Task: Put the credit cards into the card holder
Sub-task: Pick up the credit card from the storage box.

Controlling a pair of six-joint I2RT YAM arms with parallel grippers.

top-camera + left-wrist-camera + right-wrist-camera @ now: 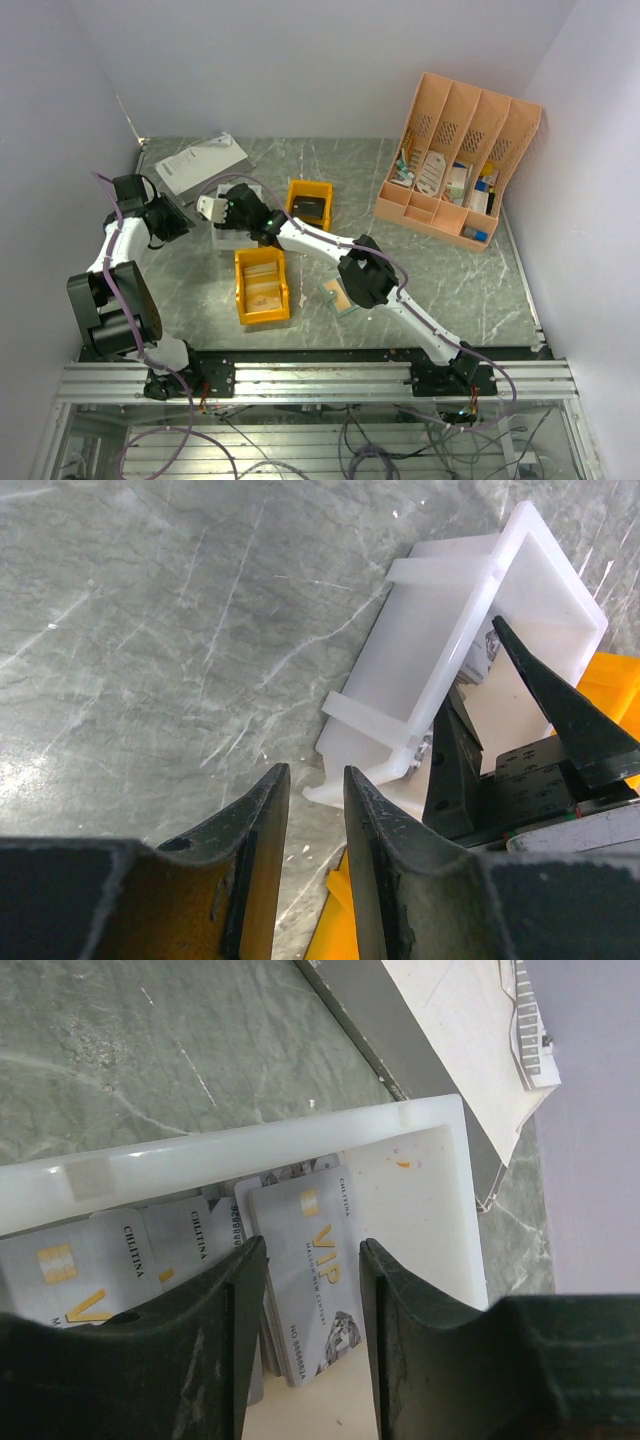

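Fingers (205, 1360) of right gripper (312, 1248) flank a credit card (310, 1295) lying lengthwise.

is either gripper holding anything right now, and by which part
Nothing is held. The right gripper hangs open over the credit cards in the white bin; the left gripper has only table between its fingers.

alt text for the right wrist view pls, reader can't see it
The right gripper hangs with jaws open over a grey VIP credit card lying in a white bin, with more such cards overlapping beside it. Beyond the bin's rim lies the green marbled table.
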